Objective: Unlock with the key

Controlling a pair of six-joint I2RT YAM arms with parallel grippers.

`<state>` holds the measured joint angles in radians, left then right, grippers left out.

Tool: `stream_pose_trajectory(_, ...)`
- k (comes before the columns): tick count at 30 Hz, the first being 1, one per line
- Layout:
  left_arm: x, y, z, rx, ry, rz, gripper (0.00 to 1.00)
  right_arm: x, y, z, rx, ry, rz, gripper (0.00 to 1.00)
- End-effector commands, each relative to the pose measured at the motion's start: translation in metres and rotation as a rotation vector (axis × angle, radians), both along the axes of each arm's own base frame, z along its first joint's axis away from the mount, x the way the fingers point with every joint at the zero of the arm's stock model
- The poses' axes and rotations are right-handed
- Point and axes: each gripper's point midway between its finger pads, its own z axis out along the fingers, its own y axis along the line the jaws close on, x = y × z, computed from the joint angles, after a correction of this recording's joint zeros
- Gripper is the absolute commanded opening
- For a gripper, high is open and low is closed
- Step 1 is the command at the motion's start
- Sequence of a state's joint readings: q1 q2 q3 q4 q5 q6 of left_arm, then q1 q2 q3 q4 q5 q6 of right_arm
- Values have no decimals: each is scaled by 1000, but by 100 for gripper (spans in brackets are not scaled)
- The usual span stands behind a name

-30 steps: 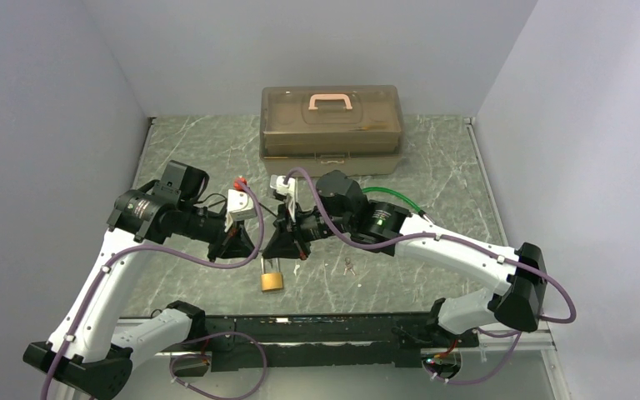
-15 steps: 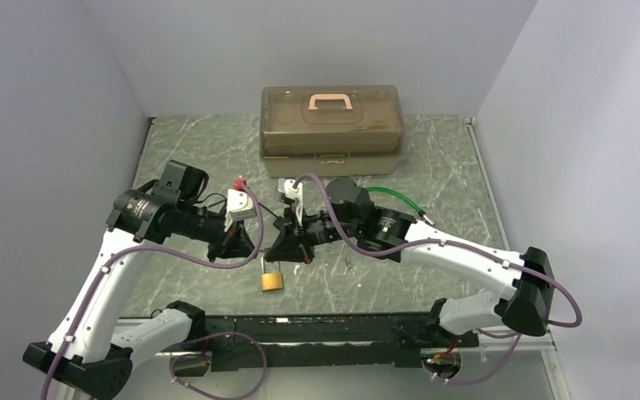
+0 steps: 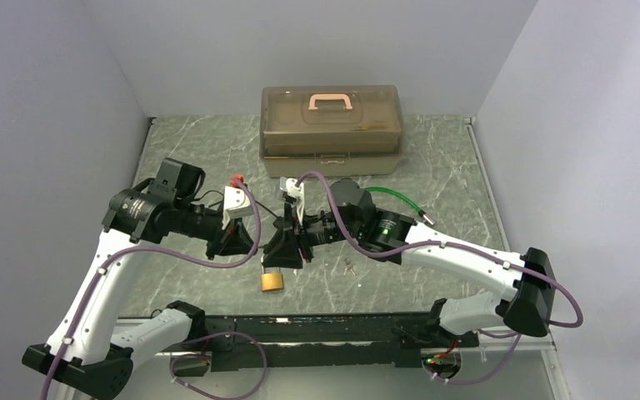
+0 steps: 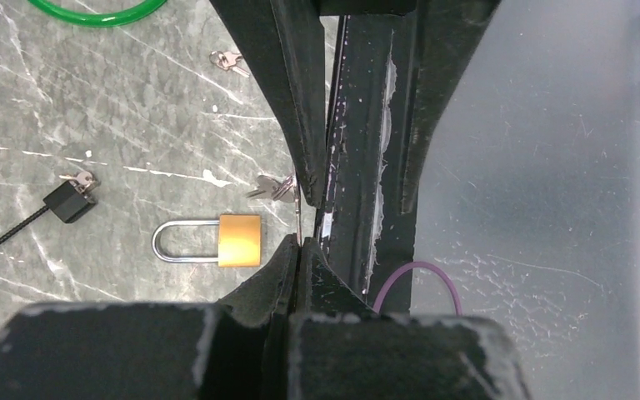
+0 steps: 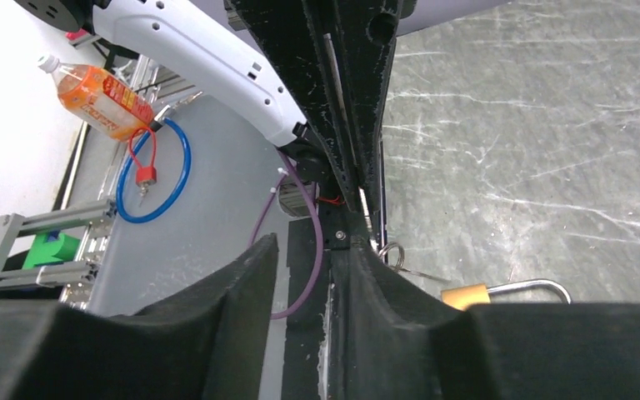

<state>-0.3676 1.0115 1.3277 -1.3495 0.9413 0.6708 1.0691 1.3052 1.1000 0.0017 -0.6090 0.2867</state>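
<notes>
Above the marbled table (image 3: 442,167), only wrist views show left hand (image 4: 298,242) clenched, perhaps on a key (image 4: 273,188), right hand (image 5: 308,250) released.

1. Mid-table is crowded. The left gripper (image 4: 298,243), pinched on a key (image 4: 275,188), and the right gripper (image 5: 312,246), its jaws slightly apart, meet tip to tip, and nothing could pass between them.
2. The padlock (image 3: 272,281) lies flat just below those tips, but the way down to it is open from above.
3. Loose keys (image 3: 349,267) lie near the padlock's right, and a black plug (image 4: 71,202) on a cord lies close by.
4. The box (image 3: 331,129) fills the middle of the back edge, with bare table (image 3: 442,183) on either side.
5. A green cable (image 3: 396,200) arcs behind the right forearm.
6. The table's right side has the widest room.
</notes>
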Motion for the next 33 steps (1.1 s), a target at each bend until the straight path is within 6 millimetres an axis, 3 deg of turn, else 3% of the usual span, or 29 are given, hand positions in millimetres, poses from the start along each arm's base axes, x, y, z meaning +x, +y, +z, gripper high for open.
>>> stream_pose_trajectory(1, -10, -3, 19, -61, -49, -46, 0, 7, -1, 28, 79, -69, -36, 46)
stream_pose_trajectory(8, -11, -3, 19, -60, -41, -54, 0, 13, -5, 33, 78, -145, -54, 53)
stream_pose_trajectory(15, -13, -3, 20, -64, -46, -65, 0, 35, -21, 40, 44, -200, -113, 51)
stream_pose_trajectory(20, -16, -3, 19, -63, -44, -79, 0, 47, -22, 44, 37, -195, -118, 51)
stream_pose_trajectory(24, -18, -1, 19, -53, -42, -88, 0, 51, -16, 47, 68, -197, -114, 75)
stream_pose_trajectory(25, -18, 0, 19, -51, -44, -87, 0, 50, -14, 48, 77, -198, -97, 76)
stream_pose_trajectory(27, -18, -1, 21, -52, -46, -86, 0, 42, -11, 47, 92, -194, -40, 74)
stream_pose_trajectory(33, -15, -2, 19, -52, -43, -80, 0, 15, -3, 43, 108, -126, 151, 55)
